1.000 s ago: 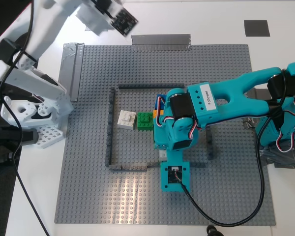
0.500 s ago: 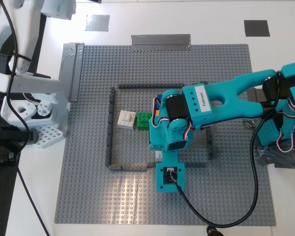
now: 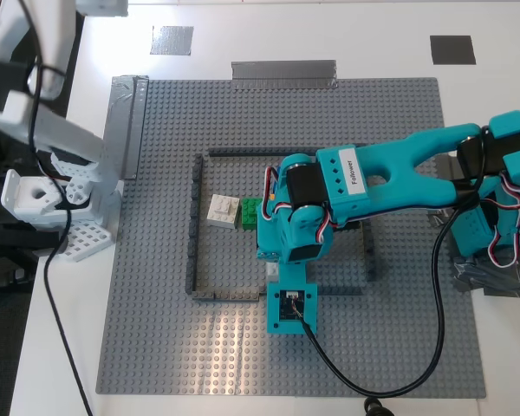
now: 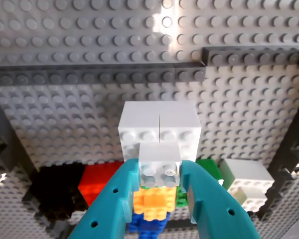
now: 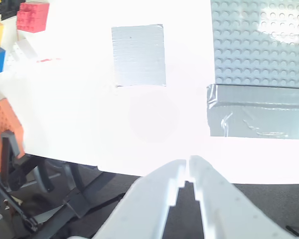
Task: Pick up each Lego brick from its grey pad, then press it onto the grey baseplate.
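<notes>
My first gripper [image 4: 159, 186] has its fingers closed on the white brick [image 4: 160, 163], low over the grey baseplate [image 3: 399, 139], inside the dark wall outline [image 3: 195, 225] and just above the orange brick [image 4: 150, 203]. My second gripper [image 5: 188, 172], w/ fingers nearly together and holding nothing, hangs near the desk [image 5: 79, 124] edge; the silvery grey pad [image 5: 138, 55] lies bare.

Exterior view: straight overhead, whole grey baseplate [image 3: 243, 347] visible. First wrist view: close, angled down inside the wall outline [image 4: 94, 75], shared with exterior. Second wrist view: higher up, over baseplate's taped edge.
</notes>
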